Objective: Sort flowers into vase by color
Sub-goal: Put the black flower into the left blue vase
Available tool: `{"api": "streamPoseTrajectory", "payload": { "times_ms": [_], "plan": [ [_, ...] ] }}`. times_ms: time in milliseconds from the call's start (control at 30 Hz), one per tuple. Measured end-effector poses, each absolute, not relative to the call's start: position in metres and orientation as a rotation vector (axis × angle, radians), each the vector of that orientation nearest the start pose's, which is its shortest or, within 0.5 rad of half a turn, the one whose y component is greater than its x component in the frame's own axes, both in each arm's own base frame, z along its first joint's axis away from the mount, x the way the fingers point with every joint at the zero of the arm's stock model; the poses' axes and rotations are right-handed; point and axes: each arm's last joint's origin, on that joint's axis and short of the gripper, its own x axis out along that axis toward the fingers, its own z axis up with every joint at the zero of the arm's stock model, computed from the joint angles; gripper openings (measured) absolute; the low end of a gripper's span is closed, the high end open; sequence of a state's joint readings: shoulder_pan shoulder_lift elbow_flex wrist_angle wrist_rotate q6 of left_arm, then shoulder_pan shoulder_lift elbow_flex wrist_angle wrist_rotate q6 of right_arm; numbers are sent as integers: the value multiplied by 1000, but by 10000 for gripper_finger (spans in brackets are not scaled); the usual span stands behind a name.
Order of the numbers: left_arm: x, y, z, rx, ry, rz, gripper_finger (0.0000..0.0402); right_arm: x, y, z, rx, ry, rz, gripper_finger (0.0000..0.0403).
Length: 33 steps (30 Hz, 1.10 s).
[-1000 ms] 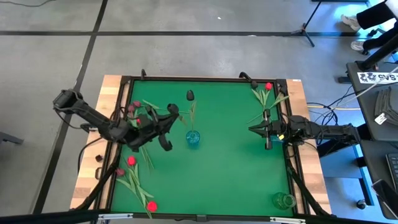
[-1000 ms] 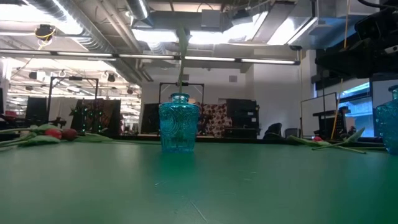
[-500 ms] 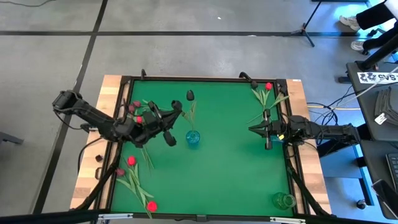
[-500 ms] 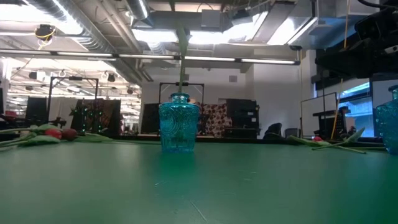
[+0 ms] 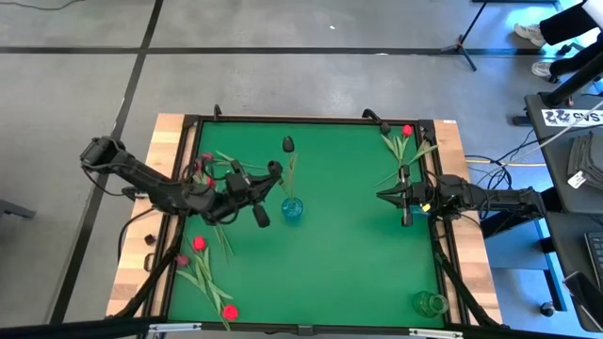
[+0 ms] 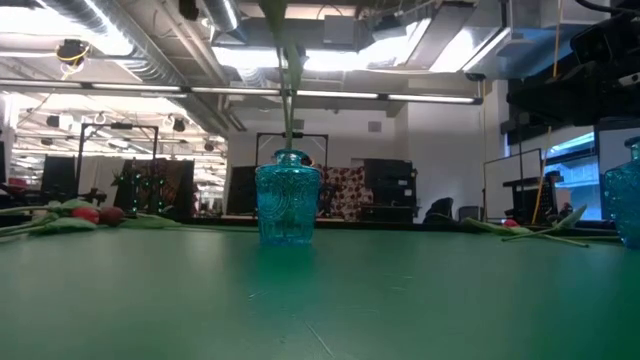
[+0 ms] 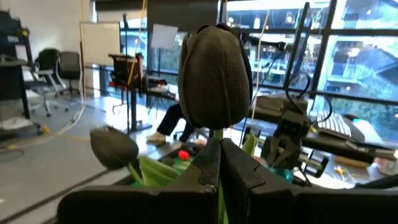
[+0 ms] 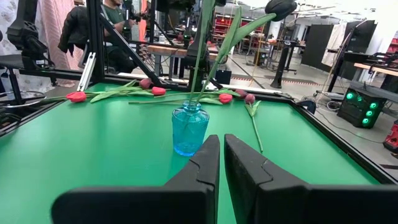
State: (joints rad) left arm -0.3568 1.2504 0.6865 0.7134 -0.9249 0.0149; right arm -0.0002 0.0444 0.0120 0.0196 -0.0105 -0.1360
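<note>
My left gripper (image 5: 274,170) is shut on a black tulip (image 7: 214,74) just above the blue vase (image 5: 292,209), which stands mid-table. The tulip's stem (image 6: 287,95) runs down into the vase's mouth. A second black tulip (image 5: 287,143) stands with its stem in the same vase and leans toward the far edge; its head (image 8: 280,7) also shows in the right wrist view. My right gripper (image 5: 382,196) waits shut at the table's right side, pointing at the vase (image 8: 189,127). My left gripper pinches the black tulip's stem (image 7: 216,134) between its two fingers, right below the head. The fingers lie level, coming from the table's left, across the stem. The tulip stands nearly upright, leaning a little, with its lower end inside the blue vase.
Loose red and maroon tulips lie at the far left (image 5: 203,162), near left (image 5: 203,259) and far right (image 5: 403,139). A clear greenish vase (image 5: 429,303) stands at the near right corner. Another blue vase (image 6: 630,190) shows at the low view's right edge.
My left gripper has moved a little toward the table's right, nearer the blue vase, sunk slightly and rolled, staying shut on the tulip. The stem above the vase now leans instead of standing straight, and a leaf has come into the low view.
</note>
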Motion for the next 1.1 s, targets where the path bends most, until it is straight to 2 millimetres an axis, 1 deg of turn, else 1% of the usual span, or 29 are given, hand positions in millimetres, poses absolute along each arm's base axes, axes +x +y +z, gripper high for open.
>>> {"api": "streamPoseTrajectory", "payload": {
  "times_ms": [233, 400, 633, 867, 967, 1100],
  "plan": [
    [261, -66, 271, -113, -60, 590, 0, 100, 0, 166, -136, 12, 11, 26],
    [262, -66, 264, -144, -28, 600, 0, 100, 0, 166, -136, 12, 11, 26],
    [263, -59, 261, -257, -46, 631, 0, 100, 0, 166, -136, 12, 11, 26],
    [263, -57, 261, -262, -47, 637, 0, 100, 0, 166, -136, 12, 11, 26],
    [263, -59, 260, -257, -37, 633, 11, 100, 0, 166, -136, 12, 11, 26],
    [262, -61, 259, -252, -22, 631, 44, 100, 0, 166, -136, 12, 11, 26]
  ]
}}
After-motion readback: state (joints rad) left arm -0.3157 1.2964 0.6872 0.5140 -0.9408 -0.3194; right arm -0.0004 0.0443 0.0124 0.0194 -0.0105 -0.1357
